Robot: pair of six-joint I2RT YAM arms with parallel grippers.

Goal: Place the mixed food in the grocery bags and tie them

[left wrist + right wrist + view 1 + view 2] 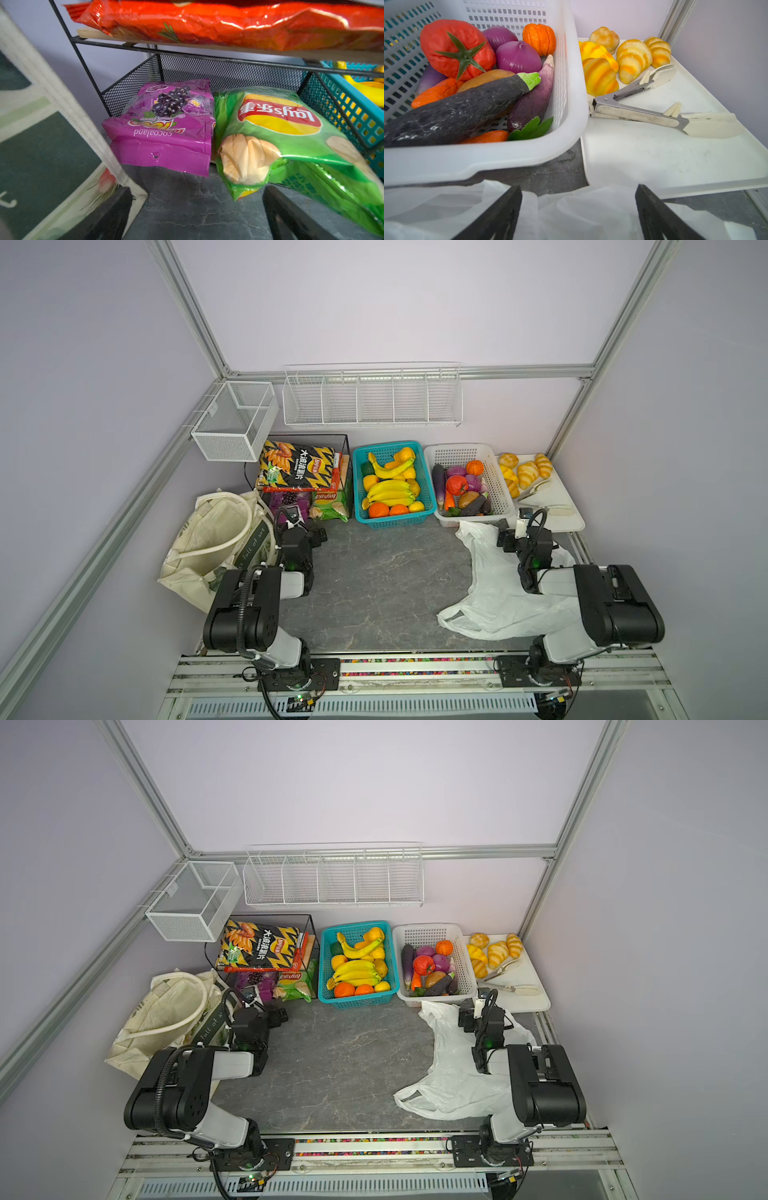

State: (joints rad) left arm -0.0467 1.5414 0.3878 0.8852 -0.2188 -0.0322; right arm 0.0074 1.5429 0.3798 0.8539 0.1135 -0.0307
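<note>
**Grippers spread empty before rack and basket**

Left gripper point(198, 189) stands with jaws wide apart over bare tabletop point(187, 220), gripping nothing. Just ahead, at 11 o'clock on the table in both top views, the purple snack packet point(166, 128) lies flat on the floor of the black wire rack point(207, 66). Its long axis runs 6 to 12, with the hang-hole seal toward the gripper. At its 3 o'clock the green Lay's packet point(280, 133) slants, its near end overhanging the rack edge and cut off by the frame. In the top views the wrist and upper shelf hide much of both packets. The canvas tote point(212, 531) slumps at 9 o'clock.

Right gripper point(578, 187), likewise spread and empty, hovers over the white plastic bag point(490, 585) at 4 o'clock, partly hidden under that arm. Ahead, in the white basket point(488, 158) to the left, the dark eggplant point(456, 112) points its green cap toward 2. The red tomato point(456, 47) and purple onion point(519, 56) lie close by.
</note>
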